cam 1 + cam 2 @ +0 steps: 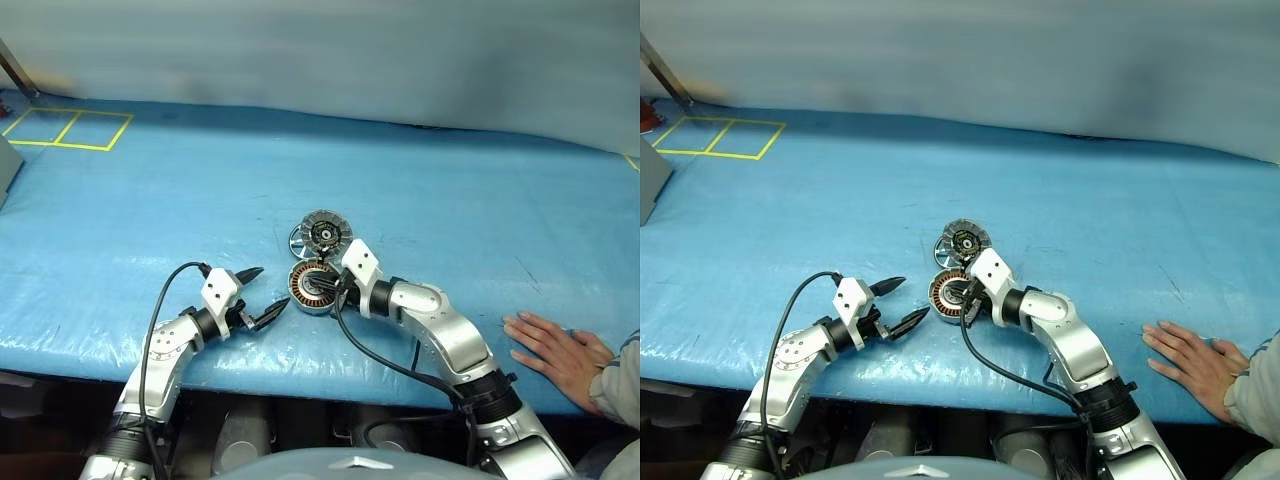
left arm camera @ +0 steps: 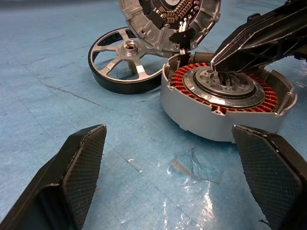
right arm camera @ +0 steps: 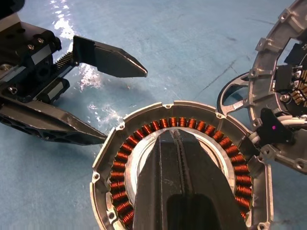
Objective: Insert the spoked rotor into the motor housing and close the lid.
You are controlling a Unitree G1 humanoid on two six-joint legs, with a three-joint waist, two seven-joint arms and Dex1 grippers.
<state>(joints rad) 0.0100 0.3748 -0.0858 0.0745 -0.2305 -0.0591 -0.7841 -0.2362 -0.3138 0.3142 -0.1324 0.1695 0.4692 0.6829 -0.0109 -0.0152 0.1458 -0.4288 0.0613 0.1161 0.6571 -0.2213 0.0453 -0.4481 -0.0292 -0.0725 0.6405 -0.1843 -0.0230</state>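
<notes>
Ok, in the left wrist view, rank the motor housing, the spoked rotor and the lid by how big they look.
1. motor housing, largest, though it sits nearest the camera.
2. and 3. spoked rotor and lid: unsure, since the lid is cut off by the frame.

A blue sheet (image 1: 300, 170) covers the table, wrinkled and glossy, with glare along its near edge at 6 o'clock. A pale grey wall (image 1: 350, 50) runs behind it at 12 o'clock. Yellow tape (image 1: 70, 130) marks two rectangles on the sheet at 10 o'clock. A grey box edge (image 1: 8, 165) shows at 9 o'clock, with a thin metal bar (image 1: 18, 70) slanting above it.
</notes>
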